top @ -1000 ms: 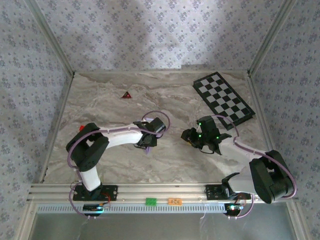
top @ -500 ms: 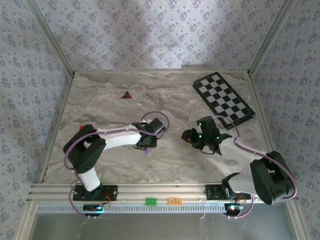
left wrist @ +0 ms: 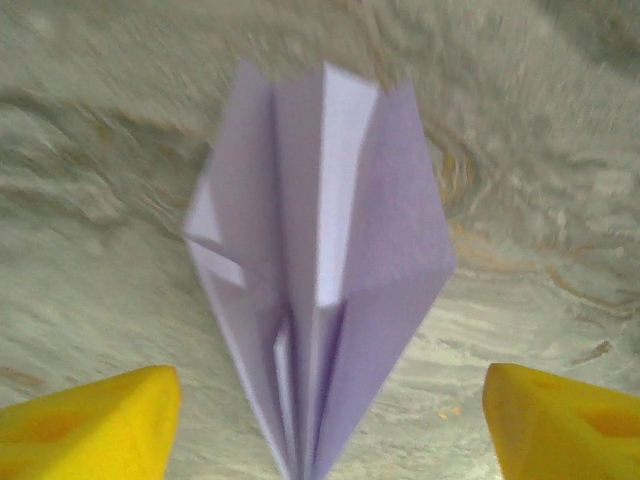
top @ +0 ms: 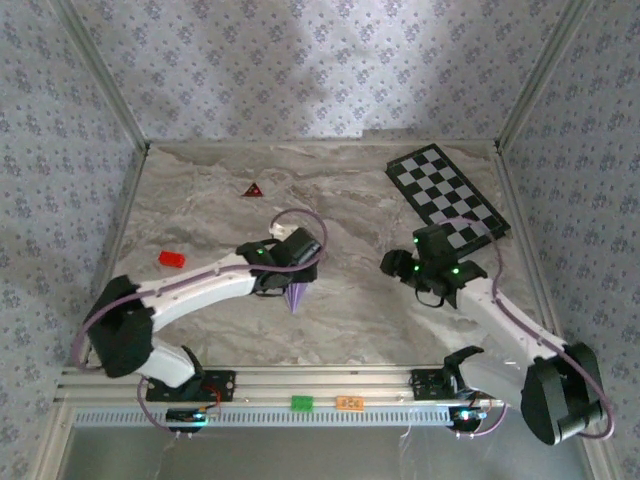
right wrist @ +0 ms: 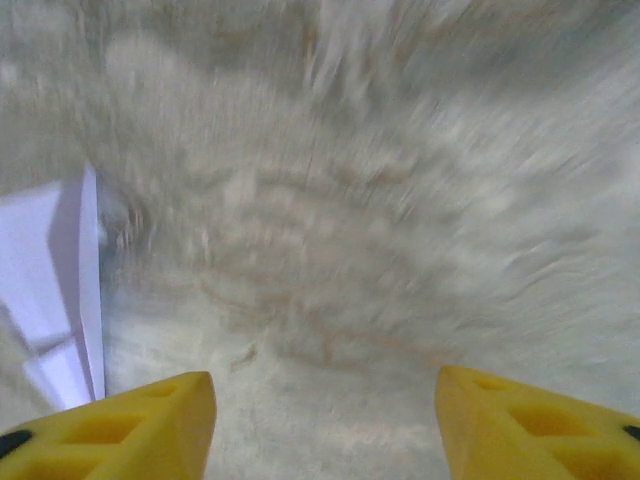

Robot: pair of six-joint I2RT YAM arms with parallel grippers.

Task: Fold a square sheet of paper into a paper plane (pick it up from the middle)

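Marbled beige tabletop (top: 200, 215) forms the work surface, enclosed on three sides by walls (top: 300, 70) papered in a small floral print, with an aluminium rail (top: 320, 382) along the near edge. Note the checkered board (top: 447, 200) at the far right, the small dark red triangle (top: 252, 189) at the far left of centre, and a small red block (top: 171, 259) at the left; all three sit well apart from the work. Locate the paper plane (top: 296, 297) near the middle of the table, just beside the left gripper (top: 288, 278). In the left wrist view the paper plane (left wrist: 320, 260) appears as a pale lilac dart with its centre creases formed; its narrow end lies between the yellow fingers (left wrist: 95, 425), which stand wide apart and touch neither side of it. Treat the left gripper as open and holding nothing. The right gripper (top: 397, 267) is likewise spread, with bare table between its fingers (right wrist: 135, 420) and an edge of the paper (right wrist: 55, 270) off to their left. Folding looks complete, so the step in hand is judged to be letting go of the finished plane. For the next move, lift both arms straight clear, keeping the fingers spread so that they do not catch or drag the light paper.
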